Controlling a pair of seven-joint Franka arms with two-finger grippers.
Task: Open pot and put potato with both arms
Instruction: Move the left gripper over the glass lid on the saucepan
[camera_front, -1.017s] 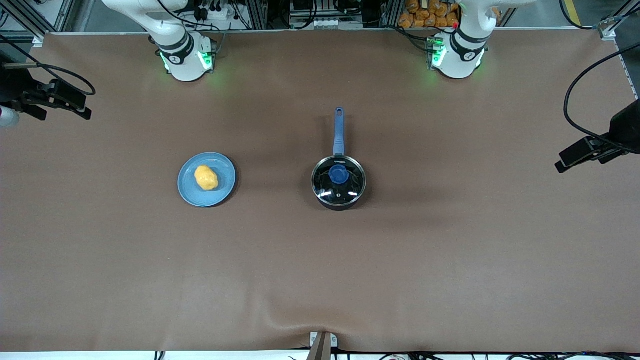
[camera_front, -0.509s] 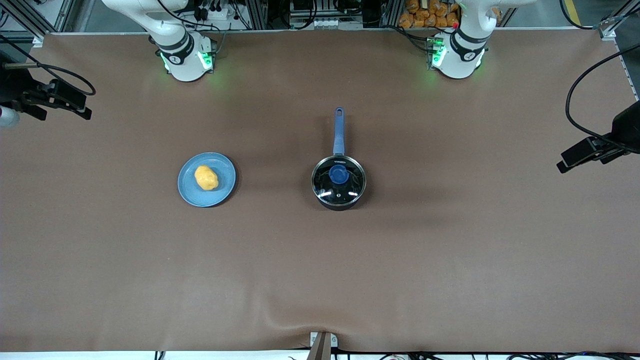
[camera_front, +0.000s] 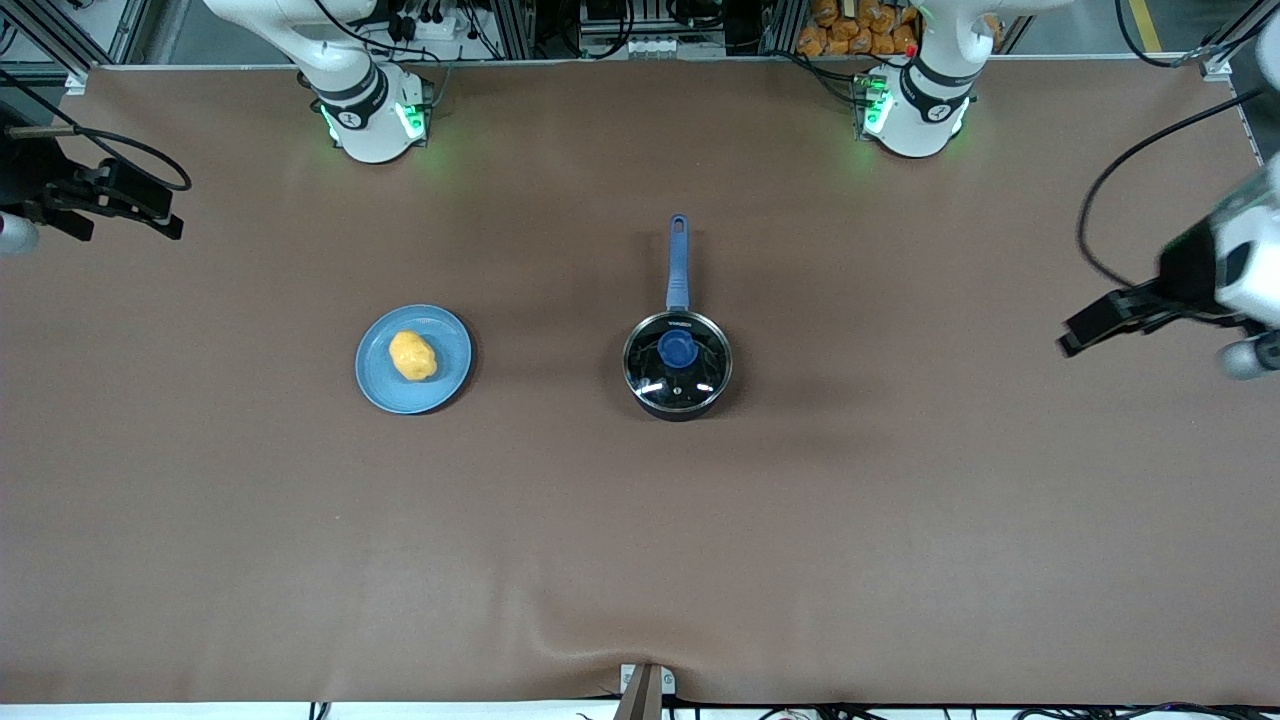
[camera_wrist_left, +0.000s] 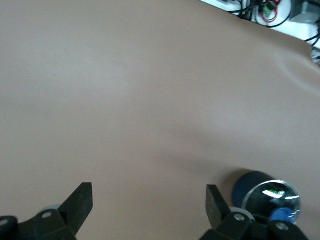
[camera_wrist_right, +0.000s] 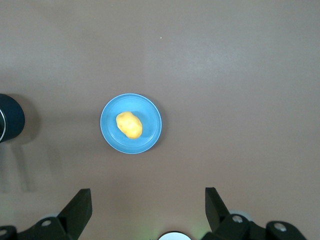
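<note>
Two robot arms have yet to touch anything on the broad brown table (camera_front: 900, 520), judging by how things lie: nothing of the task looks done. The pot (camera_front: 678, 364) sits near the table's middle with its glass lid (camera_front: 677, 358) on and its blue handle (camera_front: 678, 262) pointing toward the robots' bases. The light-blue plate (camera_front: 441, 380), toward the right arm's end, carries the potato (camera_front: 412, 355). Lifting the lid, picking up the potato and dropping it in all remain. The left gripper (camera_wrist_left: 149, 202) hangs over the table's edge at the left arm's end, jaws spread wide and empty (the pot shows at the corner of its wrist view). The right gripper (camera_wrist_right: 148, 205), likewise wide apart and empty, hangs high over its own end. Open cloth surrounds pot and plate, which stand well apart, leaving free approach from above.
</note>
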